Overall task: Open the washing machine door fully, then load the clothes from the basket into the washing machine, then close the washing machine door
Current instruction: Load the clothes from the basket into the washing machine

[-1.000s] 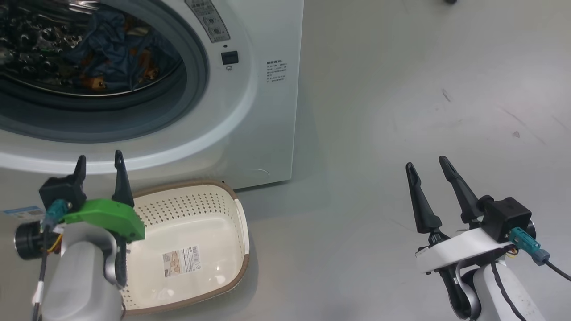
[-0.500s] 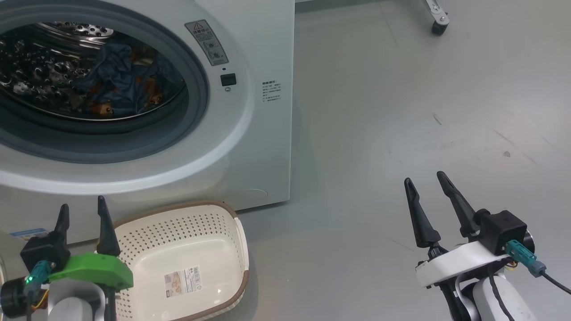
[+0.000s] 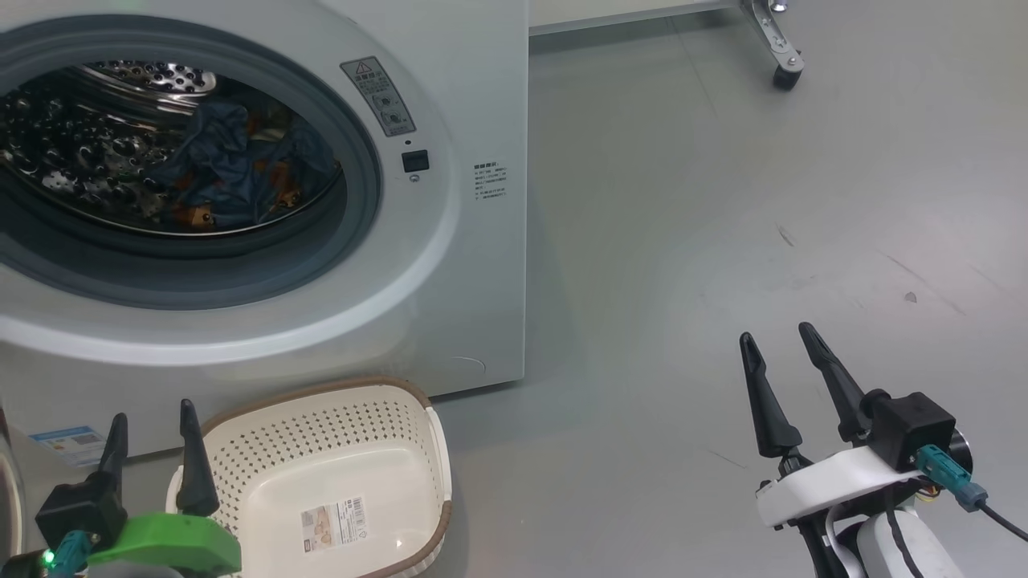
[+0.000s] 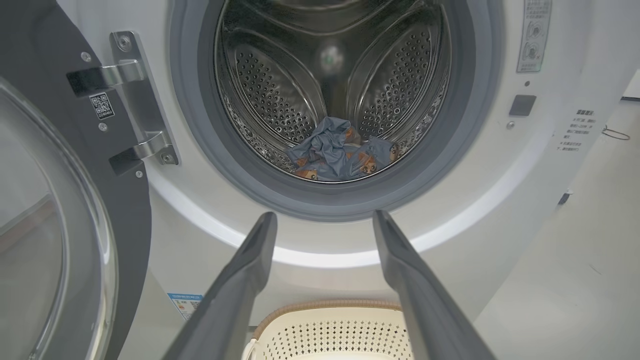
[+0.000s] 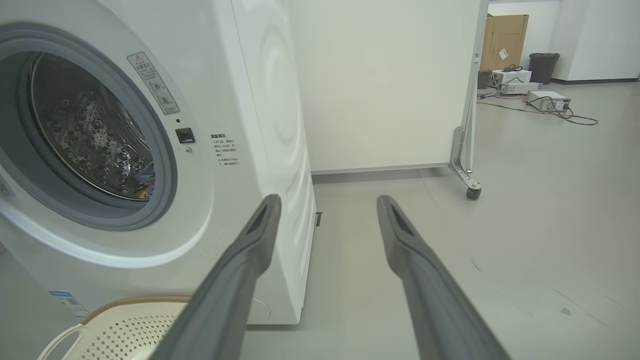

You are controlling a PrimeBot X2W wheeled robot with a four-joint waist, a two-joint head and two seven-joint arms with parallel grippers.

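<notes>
Head view, items as I log them from my station. Washing machine (image 3: 482, 265): white front-loader on the grey floor (image 3: 683, 241), its mouth uncovered. Door (image 4: 50, 55): black rim and glass bowl, swung out on its metal hinge (image 4: 135, 100) at the left of the left wrist view. Clothes (image 3: 233, 172): blue bundle with orange-brown figures, lying at the bottom of the steel drum (image 4: 280, 85), behind the grey gasket (image 4: 200, 140). Basket (image 3: 321, 425): cream with a brown rim, on the floor just in front of the machine's lower front, a label sticker (image 3: 336, 522) on its bare bottom. Left gripper (image 3: 154, 411): low at my left, beside the basket, fingers spread with nothing between them, aimed at the drum mouth. Right gripper (image 3: 776, 332): well to the right of the machine, above bare floor, fingers parted and holding nothing. Blue label (image 3: 68, 444): on the machine's lower front, left of the basket. Caster wheel (image 3: 785, 76): on the floor beyond the machine.
</notes>
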